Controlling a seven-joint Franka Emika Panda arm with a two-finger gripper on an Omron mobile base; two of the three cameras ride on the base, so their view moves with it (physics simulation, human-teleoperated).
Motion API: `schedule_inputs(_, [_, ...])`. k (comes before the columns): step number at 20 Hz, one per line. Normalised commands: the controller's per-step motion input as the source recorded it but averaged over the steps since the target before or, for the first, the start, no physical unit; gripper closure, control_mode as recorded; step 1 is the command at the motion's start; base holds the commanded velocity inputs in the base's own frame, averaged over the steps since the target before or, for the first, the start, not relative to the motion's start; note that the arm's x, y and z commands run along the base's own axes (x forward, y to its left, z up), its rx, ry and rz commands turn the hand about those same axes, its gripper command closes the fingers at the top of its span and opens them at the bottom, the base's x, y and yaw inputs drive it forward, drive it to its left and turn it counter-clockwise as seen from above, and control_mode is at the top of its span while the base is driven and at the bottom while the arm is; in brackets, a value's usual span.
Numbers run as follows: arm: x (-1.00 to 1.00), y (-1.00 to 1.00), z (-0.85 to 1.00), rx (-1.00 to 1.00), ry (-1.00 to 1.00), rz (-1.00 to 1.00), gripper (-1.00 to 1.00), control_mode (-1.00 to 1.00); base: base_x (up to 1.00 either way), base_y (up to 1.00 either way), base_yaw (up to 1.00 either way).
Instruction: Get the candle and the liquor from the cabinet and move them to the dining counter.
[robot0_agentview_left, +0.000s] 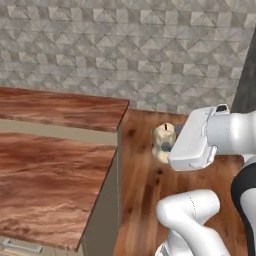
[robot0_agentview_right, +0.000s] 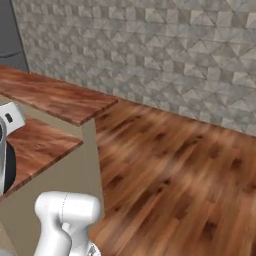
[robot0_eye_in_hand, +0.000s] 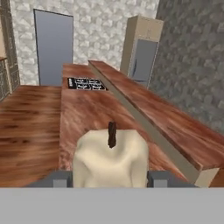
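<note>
My gripper (robot0_eye_in_hand: 110, 178) is shut on the candle (robot0_eye_in_hand: 110, 157), a cream, lumpy lump with a dark wick, held between the two finger tips. In the left base view the candle (robot0_agentview_left: 163, 139) hangs in the gripper (robot0_agentview_left: 170, 143) above the wood floor, just right of the dining counter's end. The dining counter (robot0_agentview_left: 55, 165) has a reddish-brown top on two levels. In the hand view the dining counter (robot0_eye_in_hand: 92, 109) stretches away ahead and below the candle. The liquor and the cabinet are out of view.
A black cooktop (robot0_eye_in_hand: 86, 83) is set into the counter's far end. Beyond it stand a grey door (robot0_eye_in_hand: 53, 48) and a tall beige unit (robot0_eye_in_hand: 142, 48). A grey tiled wall (robot0_agentview_left: 150, 55) runs close behind the counter's end. Wood floor (robot0_agentview_right: 170, 170) lies to the right.
</note>
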Motion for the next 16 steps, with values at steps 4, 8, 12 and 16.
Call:
schedule_inputs(4, [0.0, 0.0, 0.0, 0.0, 0.0, 0.0, 1.0, 1.0, 0.49, -0.58, 0.4])
schedule_inputs(8, [0.0, 0.0, 0.0, 0.0, 0.0, 0.0, 1.0, 1.0, 0.45, -0.61, 0.4])
schedule_inputs(12, [0.0, 0.0, 0.0, 0.0, 0.0, 0.0, 1.0, 1.0, 0.56, -0.56, 0.4])
schedule_inputs(16, [0.0, 0.0, 0.0, 0.0, 0.0, 0.0, 1.0, 1.0, 0.58, -0.55, 0.39])
